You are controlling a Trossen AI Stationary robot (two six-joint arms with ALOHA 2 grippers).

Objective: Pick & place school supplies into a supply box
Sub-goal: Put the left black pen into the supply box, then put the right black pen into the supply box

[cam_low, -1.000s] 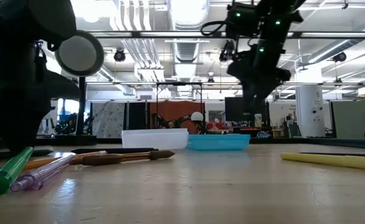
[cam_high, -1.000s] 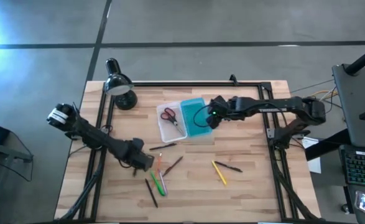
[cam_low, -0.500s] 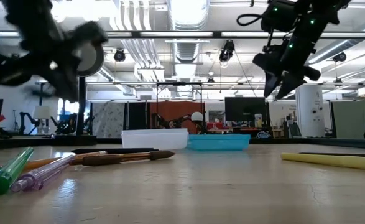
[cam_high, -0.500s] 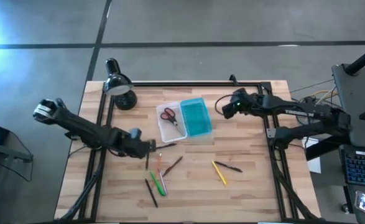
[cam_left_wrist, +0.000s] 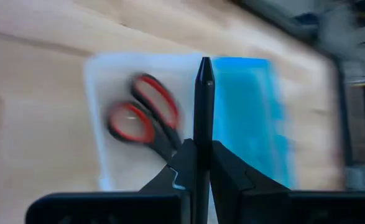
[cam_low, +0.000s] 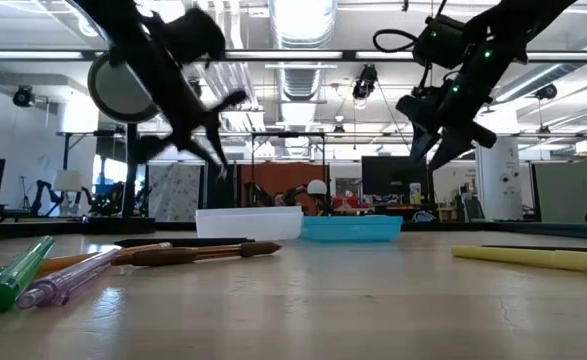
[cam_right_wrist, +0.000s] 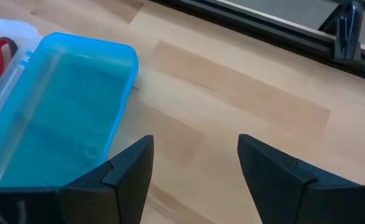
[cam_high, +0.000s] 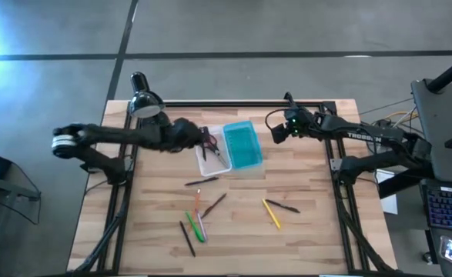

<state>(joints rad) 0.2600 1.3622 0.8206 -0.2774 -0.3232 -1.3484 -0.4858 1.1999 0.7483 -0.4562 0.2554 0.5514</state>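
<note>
The supply box lies open in the far middle of the table: clear tray [cam_high: 208,163] with red-handled scissors [cam_left_wrist: 146,119] inside, turquoise lid [cam_high: 241,146] flat beside it. My left gripper [cam_high: 195,138] hangs over the tray's left edge, shut on a dark pencil [cam_left_wrist: 204,102]. My right gripper [cam_high: 275,132] is open, raised, right of the lid [cam_right_wrist: 58,118]. On the near table lie a green marker [cam_high: 195,227], a pinkish stick [cam_high: 202,229], an orange pencil [cam_high: 197,201], a yellow pencil [cam_high: 272,214] and several dark pencils [cam_high: 201,182]. My left gripper pinches the dark pencil between its two fingers, on the shaft [cam_left_wrist: 202,142] behind the pointed end. The pencil runs along the fingers and sticks out past their tips [cam_left_wrist: 205,65]. The gripper comes from the table's left, and the pencil is lifted clear above the tray.
A black desk lamp [cam_high: 148,108] stands at the far left corner, close behind my left arm. A black frame rail [cam_high: 233,102] runs along the far edge. Bare wood lies right of the lid and along the near right side.
My left gripper rose from the pencils at the near left, carrying a dark pencil, and swung toward the far edge until it hung over the tray. My right gripper drew away from the lid toward the table's right edge.
</note>
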